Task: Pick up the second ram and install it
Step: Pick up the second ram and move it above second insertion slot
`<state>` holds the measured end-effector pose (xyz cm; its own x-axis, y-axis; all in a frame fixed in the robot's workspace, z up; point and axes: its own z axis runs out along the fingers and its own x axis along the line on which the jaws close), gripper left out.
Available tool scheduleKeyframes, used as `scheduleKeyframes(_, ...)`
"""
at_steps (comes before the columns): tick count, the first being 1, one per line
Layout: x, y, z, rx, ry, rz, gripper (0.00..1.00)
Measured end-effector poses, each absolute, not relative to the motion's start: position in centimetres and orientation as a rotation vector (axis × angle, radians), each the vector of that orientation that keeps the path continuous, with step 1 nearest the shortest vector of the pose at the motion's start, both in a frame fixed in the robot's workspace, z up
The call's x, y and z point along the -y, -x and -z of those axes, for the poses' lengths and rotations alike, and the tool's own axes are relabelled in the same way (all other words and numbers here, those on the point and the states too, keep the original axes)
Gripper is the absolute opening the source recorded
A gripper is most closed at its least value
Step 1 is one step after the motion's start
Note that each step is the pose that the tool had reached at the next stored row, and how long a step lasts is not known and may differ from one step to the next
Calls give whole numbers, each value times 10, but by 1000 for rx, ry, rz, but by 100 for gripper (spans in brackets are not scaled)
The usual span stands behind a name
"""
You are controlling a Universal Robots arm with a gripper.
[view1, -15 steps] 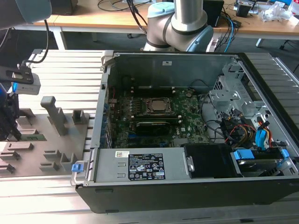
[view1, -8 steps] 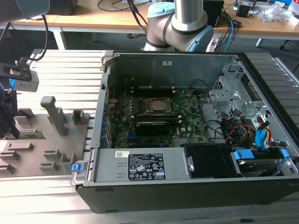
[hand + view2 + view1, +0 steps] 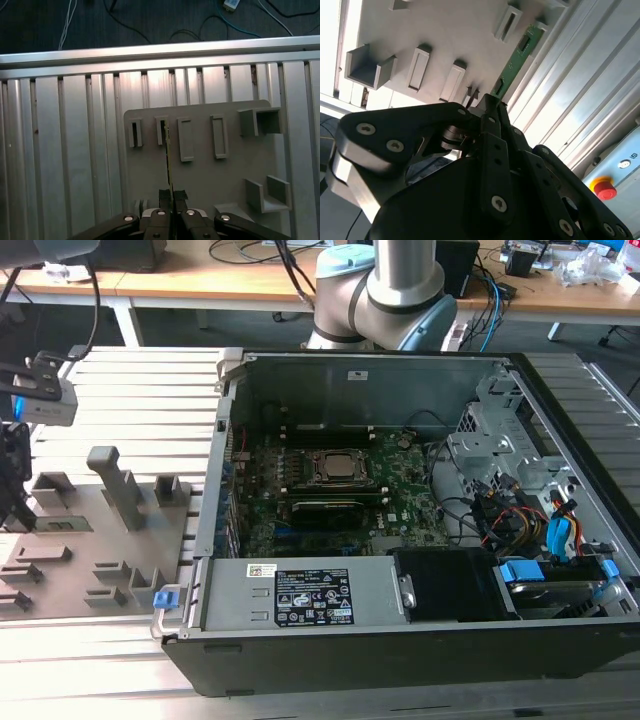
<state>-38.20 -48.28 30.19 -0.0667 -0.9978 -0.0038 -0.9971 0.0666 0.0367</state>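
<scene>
My end effector [image 3: 171, 194] pinches the thin green ram stick [image 3: 514, 60] near its middle, over the grey plastic tray [image 3: 200, 185] at the exterior view's left. So I have it. It is not yet in the open black computer case [image 3: 400, 670].

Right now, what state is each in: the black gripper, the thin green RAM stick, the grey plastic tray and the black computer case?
black gripper, shut on the stick.
thin green RAM stick, clamped near its middle, held over the tray.
grey plastic tray, two rectangular pockets beside the stick look empty.
black computer case, side open, green motherboard exposed.
</scene>
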Motion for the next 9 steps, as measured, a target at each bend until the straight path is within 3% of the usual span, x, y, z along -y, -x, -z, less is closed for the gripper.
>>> scheduleKeyframes(9, 483, 382, -320, 2278, -2131, 46, 14)
